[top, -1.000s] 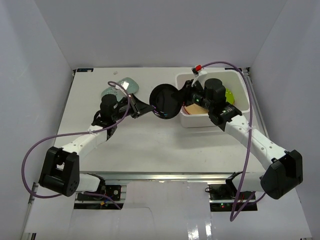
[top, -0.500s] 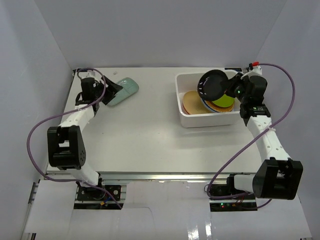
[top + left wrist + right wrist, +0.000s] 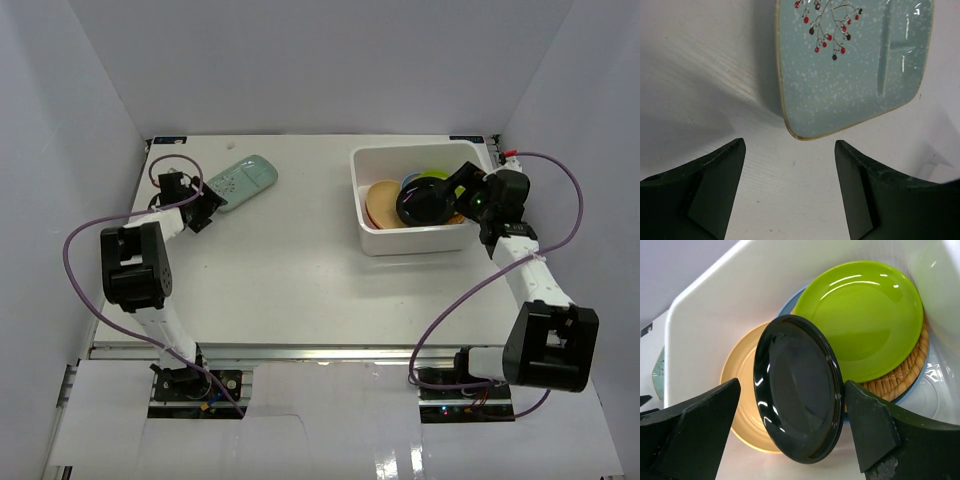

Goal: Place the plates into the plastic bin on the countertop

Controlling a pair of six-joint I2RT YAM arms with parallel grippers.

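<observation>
Stacked plates are filling the plastic bin, black plate leaning on top, blocking the right pincer's way down. Left of the bin, bare surface is giving room up to the mint plate.

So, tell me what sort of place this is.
Probably a robot test cell, not a real kitchen: a white tabletop boxed in by plain white walls, a cabled left arm and right arm bolted at its near edge, and a white bin of plates as props.
</observation>
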